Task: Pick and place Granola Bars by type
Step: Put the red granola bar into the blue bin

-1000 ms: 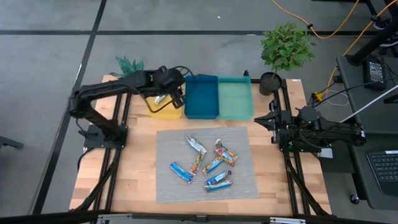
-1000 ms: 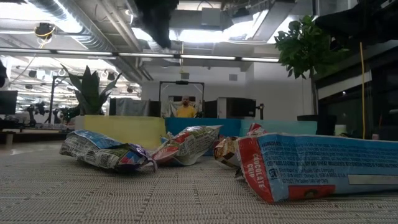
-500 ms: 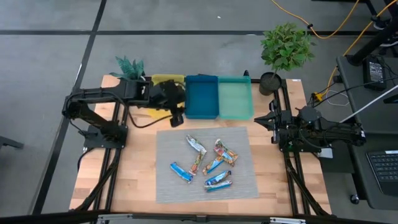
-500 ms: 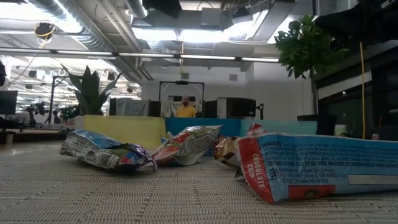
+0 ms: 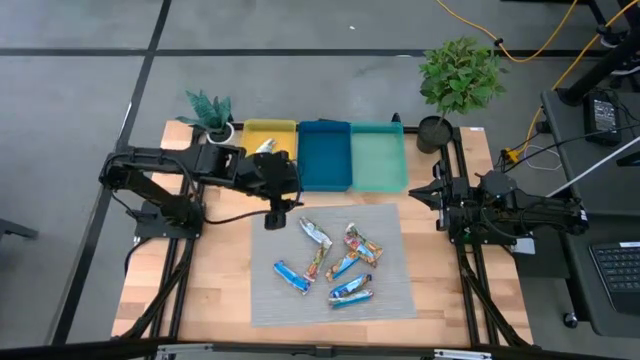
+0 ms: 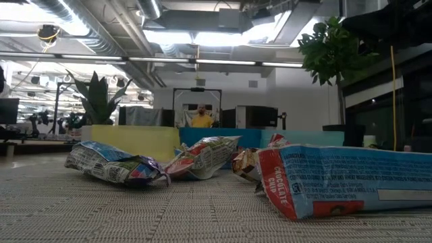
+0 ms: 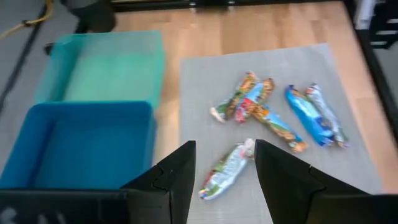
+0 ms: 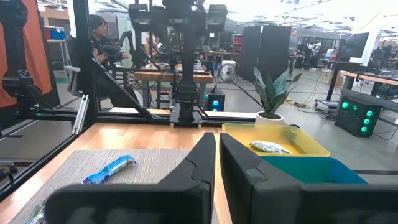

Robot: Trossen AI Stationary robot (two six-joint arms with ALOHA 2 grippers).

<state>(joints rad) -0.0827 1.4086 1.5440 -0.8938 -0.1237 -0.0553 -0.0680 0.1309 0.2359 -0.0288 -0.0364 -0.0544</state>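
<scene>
1. High view: the left gripper (image 5: 276, 214) hangs at the back-left edge of the grey mat (image 5: 270, 300), fingers parted and empty. The right gripper (image 5: 418, 192) waits at the table's right side, clear of the mat. Behind the mat stand the yellow tray (image 5: 248, 130), the blue tray (image 5: 324, 156) and the teal tray (image 5: 378, 158), edges touching. One silver bar (image 5: 266, 147) lies in the yellow tray. The remaining granola bars (image 5: 330, 262) are clustered mid-mat, leaving open mat towards the left and front edges.

2. Low view: neither gripper shows. Bars lie on the mat weave; the nearest blue wrapper (image 6: 341, 182) reads "CHOCOLATE C…" down its red end. A person in a yellow top (image 6: 200, 119) sits far back.

3. Left wrist view: the fingers (image 7: 180, 171) stand apart with nothing between them; a silver bar (image 7: 227, 169) lies on the mat below the gap. The other bars lie beyond it.

4. Right wrist view: the fingers (image 8: 200, 163) are nearly together, grasping nothing. This view confirms the silver bar inside the yellow tray.
</scene>
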